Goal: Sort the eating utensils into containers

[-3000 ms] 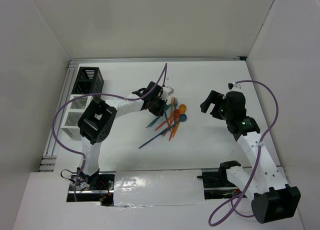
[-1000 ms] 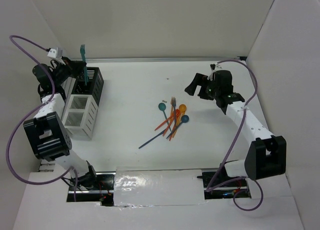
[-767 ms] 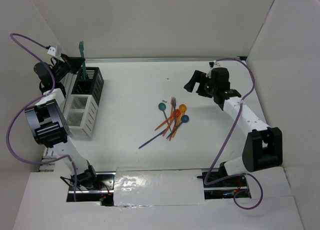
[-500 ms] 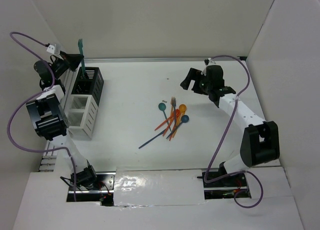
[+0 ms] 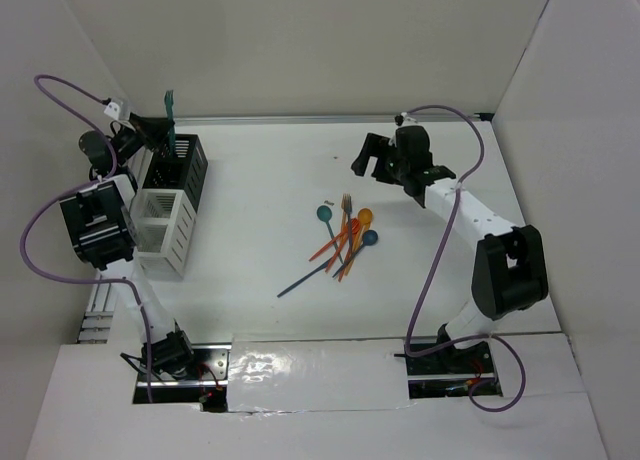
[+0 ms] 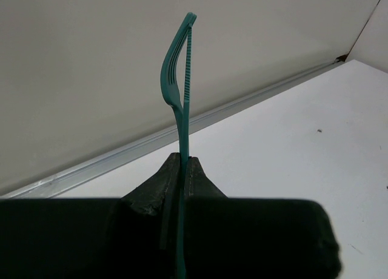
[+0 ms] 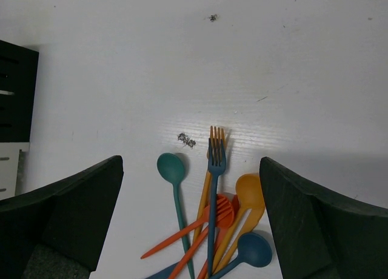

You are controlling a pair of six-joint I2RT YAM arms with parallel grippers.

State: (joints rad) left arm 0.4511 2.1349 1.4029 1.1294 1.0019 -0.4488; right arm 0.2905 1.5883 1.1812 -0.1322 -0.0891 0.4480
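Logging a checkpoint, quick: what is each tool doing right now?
Left tool: closed on a teal fork, held upright.
Right tool: open, holding nothing.

The left arm is folded back to the far left, its hand [image 5: 153,130] pinched tight on an upright teal fork [image 6: 182,79], while the right arm stretches forward, its hand [image 5: 367,160] spread wide, facing down.

The lower handle of the slim teal plastic fork [image 6: 183,118] vanishes inside the left gripper [image 6: 182,164] and off the bottom edge. The right wrist view cuts the heap of orange, teal and dark blue plastic utensils [image 7: 213,218] short below, overlapping handles perhaps hiding more pieces; the black slotted caddy bin [image 7: 15,91] is clipped at the left.
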